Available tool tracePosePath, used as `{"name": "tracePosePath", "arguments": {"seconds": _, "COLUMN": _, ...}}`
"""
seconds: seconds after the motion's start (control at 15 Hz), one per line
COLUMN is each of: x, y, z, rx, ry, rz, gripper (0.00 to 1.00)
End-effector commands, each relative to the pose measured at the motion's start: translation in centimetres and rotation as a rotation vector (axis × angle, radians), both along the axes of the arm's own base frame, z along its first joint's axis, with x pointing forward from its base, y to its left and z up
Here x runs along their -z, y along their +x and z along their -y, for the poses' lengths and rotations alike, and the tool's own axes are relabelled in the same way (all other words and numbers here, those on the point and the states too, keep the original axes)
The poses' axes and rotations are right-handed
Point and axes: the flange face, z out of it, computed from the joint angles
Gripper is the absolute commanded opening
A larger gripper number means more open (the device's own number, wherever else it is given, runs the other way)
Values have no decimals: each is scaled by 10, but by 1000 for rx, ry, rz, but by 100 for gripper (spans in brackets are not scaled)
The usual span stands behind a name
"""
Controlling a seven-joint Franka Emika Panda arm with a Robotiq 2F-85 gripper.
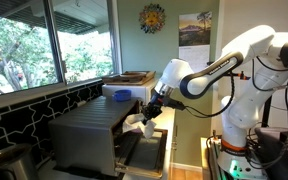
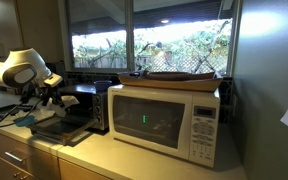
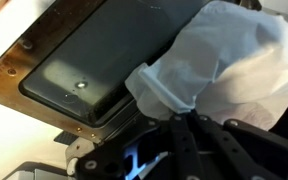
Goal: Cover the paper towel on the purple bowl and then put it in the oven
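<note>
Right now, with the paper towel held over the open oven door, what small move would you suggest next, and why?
Probably ease the gripper forward into the oven, keeping level: its jaws hold the paper towel bundle above the lowered door, outside the cavity. The bowl, if underneath, is hidden.

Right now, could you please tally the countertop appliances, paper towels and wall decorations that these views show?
Countertop appliances: 2, the oven and the white microwave.
Paper towels: 1, the paper towel at the gripper.
Wall decorations: 2, the sun ornament and the calendar.
Total: 5.
</note>
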Motion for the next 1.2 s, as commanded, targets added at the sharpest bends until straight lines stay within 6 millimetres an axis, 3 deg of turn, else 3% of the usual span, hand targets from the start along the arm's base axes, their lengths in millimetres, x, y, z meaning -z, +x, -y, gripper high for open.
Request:
{"name": "tracePosePath", "arguments": {"seconds": 0.0, "x": 7, "y": 9, "z": -2, "rx": 68, "ry": 13, "rz": 16, "gripper": 1}}
{"name": "tracePosePath", "arguments": {"seconds": 1.13, "x": 26, "y": 39, "z": -34, "rx": 287, "ry": 151, "rz": 106, "gripper": 1}}
